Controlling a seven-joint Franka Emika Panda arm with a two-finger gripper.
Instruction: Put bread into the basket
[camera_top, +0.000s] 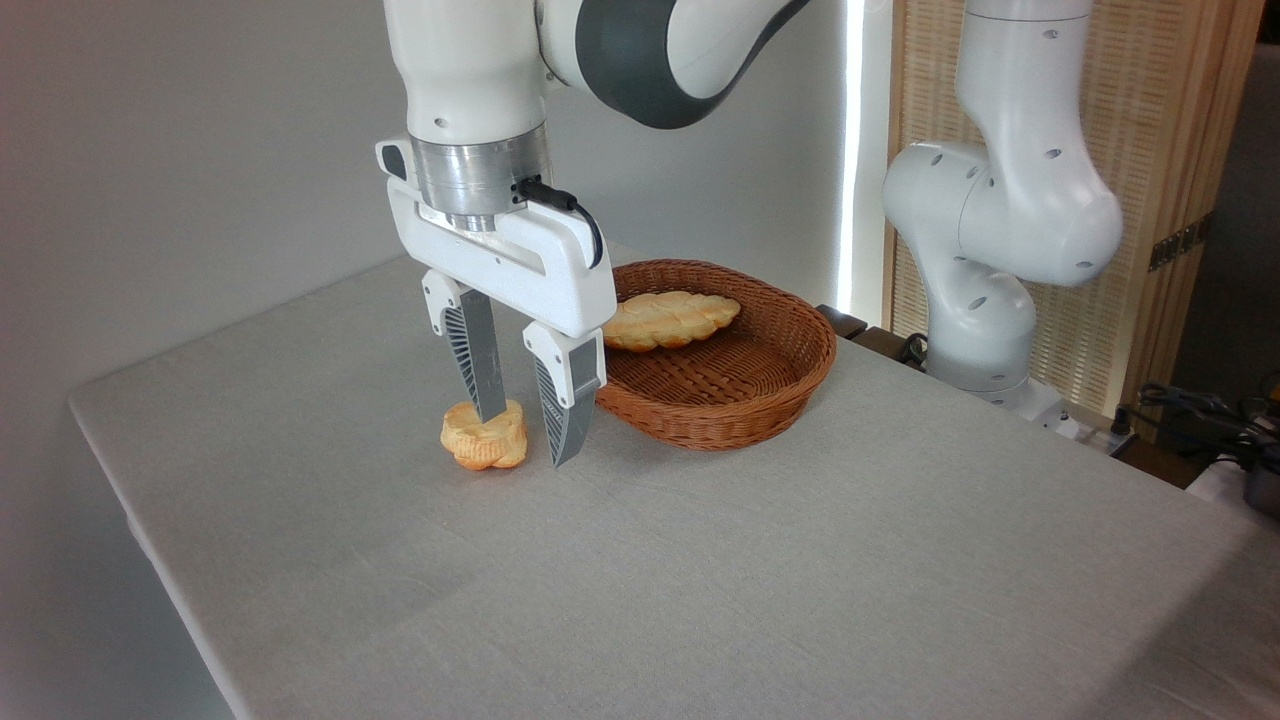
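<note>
The arm comes down from the top of the view with its wrist vertical, so the gripper (525, 436) points straight down at the table (760, 560). Its body is turned at a slant, one finger farther and to the left, the other nearer and to the right. The fingers are spread, with a clear gap between them. The left fingertip stands in front of the bun's top right part; whether it touches cannot be told. The right fingertip hangs just right of the bun (484, 437), its point well above the cloth. The bun lies on the table, left of the basket (722, 352) and near it, not lifted. The basket sits farther back and to the right, with a pale braided loaf (668, 320) inside it against the far left wall. The arm's base (990, 250) stands at the table's far right edge, beyond the basket.
</note>
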